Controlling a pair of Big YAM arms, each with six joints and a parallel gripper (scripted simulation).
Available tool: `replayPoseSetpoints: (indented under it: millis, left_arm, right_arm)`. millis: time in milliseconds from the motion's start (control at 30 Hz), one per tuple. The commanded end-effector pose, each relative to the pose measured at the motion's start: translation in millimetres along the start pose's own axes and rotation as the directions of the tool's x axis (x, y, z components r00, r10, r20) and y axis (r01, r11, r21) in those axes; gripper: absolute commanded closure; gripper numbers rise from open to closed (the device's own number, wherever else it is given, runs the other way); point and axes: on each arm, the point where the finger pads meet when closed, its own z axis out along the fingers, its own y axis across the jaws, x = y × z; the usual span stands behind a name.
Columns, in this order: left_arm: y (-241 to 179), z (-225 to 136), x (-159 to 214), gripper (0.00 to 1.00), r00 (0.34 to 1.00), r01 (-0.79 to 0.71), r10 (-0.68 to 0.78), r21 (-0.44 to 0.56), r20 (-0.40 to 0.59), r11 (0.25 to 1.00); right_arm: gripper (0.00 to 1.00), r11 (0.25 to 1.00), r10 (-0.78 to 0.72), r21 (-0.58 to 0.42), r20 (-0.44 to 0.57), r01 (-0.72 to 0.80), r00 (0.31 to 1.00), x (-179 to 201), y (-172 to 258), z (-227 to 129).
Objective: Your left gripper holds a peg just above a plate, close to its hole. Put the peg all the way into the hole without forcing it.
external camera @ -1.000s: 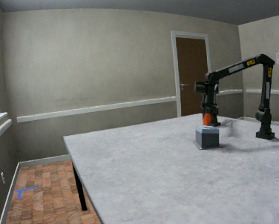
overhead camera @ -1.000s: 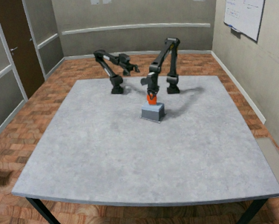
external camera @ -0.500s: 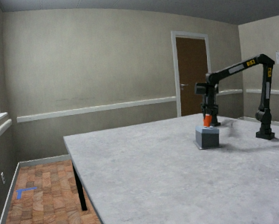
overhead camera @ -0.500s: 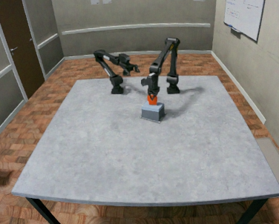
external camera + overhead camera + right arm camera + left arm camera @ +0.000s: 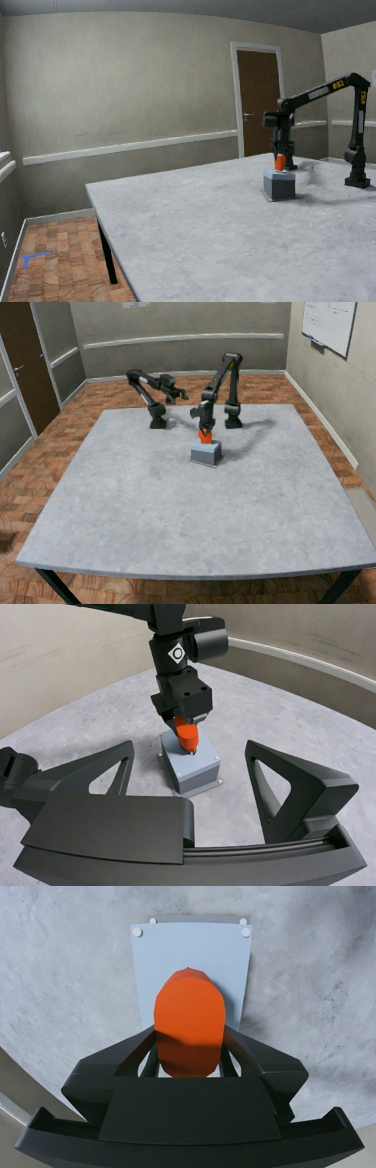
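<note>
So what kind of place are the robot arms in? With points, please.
It looks like an indoor room, maybe a robot lab or workroom. There's a whiteboard [image 5: 330, 324] on the wall, a brown door [image 5: 25, 357] [image 5: 257, 95], and a big table [image 5: 200, 517] [image 5: 200, 235] with two robot arms standing on it.

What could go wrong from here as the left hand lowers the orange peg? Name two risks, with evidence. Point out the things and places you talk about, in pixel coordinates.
The orange peg [image 5: 207, 437] [image 5: 280, 162] [image 5: 189, 1016] [image 5: 188, 737] hides nearly all of the hole, so a slight misalignment could go unnoticed and jam it.

The left hand [image 5: 189, 1027] grips the peg's sides; if the rim catches, pushing might make it slip or tilt.
</note>
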Motion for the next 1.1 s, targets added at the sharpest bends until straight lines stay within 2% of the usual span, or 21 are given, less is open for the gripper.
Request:
replayPoseSetpoints:
  millis: [0, 100, 200, 433, 700, 800, 900, 967, 1067]
  left_arm:
    - [0.3, 9.6, 0.2, 0.60, 1.000, -0.014, 0.014, 0.004, 0.001, 1.000]
    - [22.6, -7.2, 0.6, 0.60, 1.000, 0.000, 0.000, -0.046, 0.002, 0.999]
    - [9.6, -9.2, 1.3, 0.60, 1.000, 0.002, -0.002, -0.041, 0.002, 0.999]
    - [12.1, -5.0, 1.6, 0.60, 1.000, 0.002, -0.002, -0.029, 0.001, 1.000]
    - [-3.5, 22.2, 7.0, 0.60, 1.000, 0.000, 0.000, 0.014, 0.000, 1.000]
    - [8.6, 21.0, 7.6, 0.60, 1.000, -0.001, 0.001, -0.012, 0.000, 1.000]
    - [-4.1, 38.0, 6.6, 0.60, 1.000, -0.003, 0.003, 0.016, 0.003, 1.000]
    - [8.3, 34.4, 9.1, 0.60, 1.000, -0.001, 0.001, -0.010, 0.002, 1.000]
    - [-4.7, 48.2, 10.4, 0.60, 1.000, 0.005, -0.005, 0.020, 0.000, 1.000]
  right_arm:
    - [0.00, 1.000, 0.005, 0.008, 0.035, -0.005, 0.999, -19.6, -2.0, -1.2]
    - [0.00, 1.000, 0.005, 0.008, 0.035, -0.005, 0.999, -19.6, -2.0, -1.2]
    - [0.00, 1.000, 0.005, 0.008, 0.035, -0.005, 0.999, -19.6, -2.0, -1.2]
    - [0.00, 1.000, 0.005, 0.008, 0.035, -0.005, 0.999, -19.6, -2.0, -1.2]
    - [0.00, 1.000, 0.005, 0.008, 0.035, -0.005, 0.999, -19.6, -2.0, -1.2]
    - [0.00, 1.000, 0.005, 0.008, 0.035, -0.005, 0.999, -19.6, -2.0, -1.2]
    - [0.00, 1.000, 0.005, 0.008, 0.035, -0.005, 0.999, -19.6, -2.0, -1.2]
    - [0.00, 1.000, 0.005, 0.008, 0.035, -0.005, 0.999, -19.6, -2.0, -1.2]
    - [0.00, 1.000, 0.005, 0.008, 0.035, -0.005, 0.999, -19.6, -2.0, -1.2]
